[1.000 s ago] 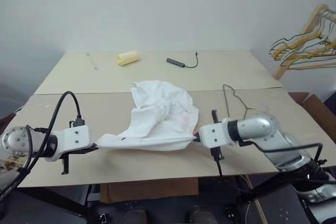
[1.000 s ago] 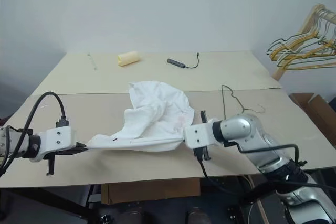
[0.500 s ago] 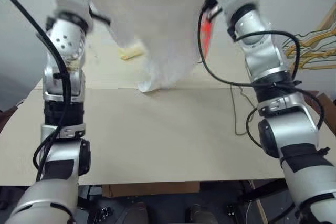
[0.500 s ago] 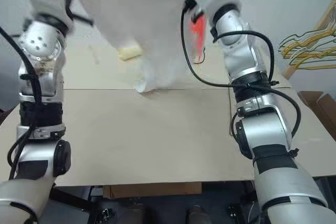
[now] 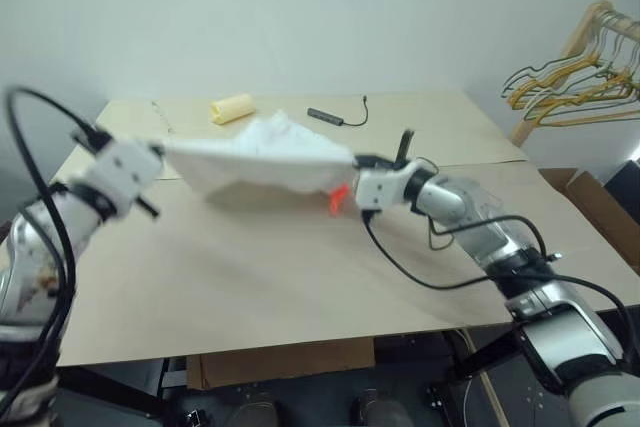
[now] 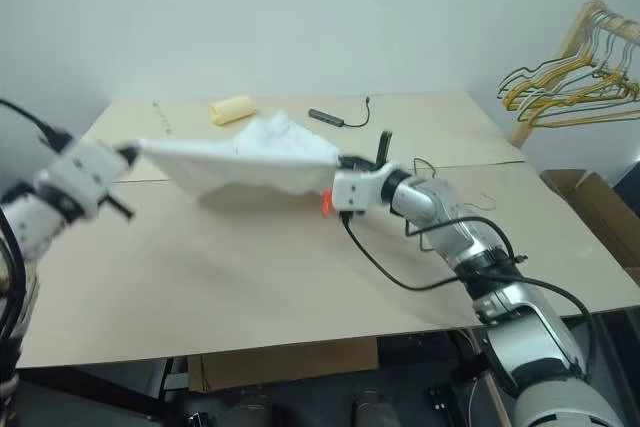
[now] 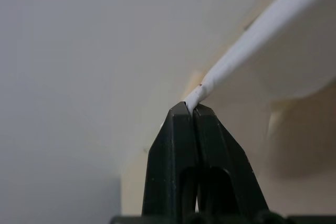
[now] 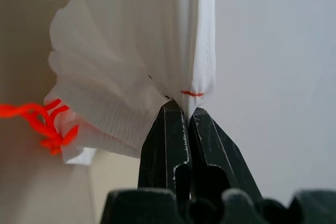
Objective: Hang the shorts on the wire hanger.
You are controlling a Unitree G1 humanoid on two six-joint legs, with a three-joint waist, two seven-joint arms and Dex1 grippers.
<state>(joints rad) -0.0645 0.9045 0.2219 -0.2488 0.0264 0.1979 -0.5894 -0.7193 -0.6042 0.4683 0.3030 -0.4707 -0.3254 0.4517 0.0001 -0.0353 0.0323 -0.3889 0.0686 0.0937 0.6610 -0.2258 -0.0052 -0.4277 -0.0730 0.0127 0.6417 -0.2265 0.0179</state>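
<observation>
The white shorts (image 5: pixel 255 157) are stretched nearly flat in the air above the tan table (image 5: pixel 250 267), with an orange drawstring (image 5: pixel 338 197) dangling at their right end. My left gripper (image 5: pixel 160 147) is shut on their left edge, seen close up with the left gripper (image 7: pixel 191 109) pinching the folded cloth. The right gripper (image 5: pixel 352 161) is shut on the opposite edge, and in its wrist view the right gripper (image 8: pixel 188 109) clamps the ribbed waistband. The wire hanger (image 6: pixel 488 201) lies on the table behind my right forearm, mostly hidden.
A yellow roll (image 5: pixel 231 108) and a short black cable with a plug (image 5: pixel 335 117) lie at the table's far side. A wooden rack with bunched gold and green hangers (image 5: pixel 575 87) stands at the right, above a cardboard box (image 5: pixel 595 209).
The shorts lay on the table a second ago, then both arms swung them high overhead. Now the arms have come down and hold them spread out just above the table, farther back.
</observation>
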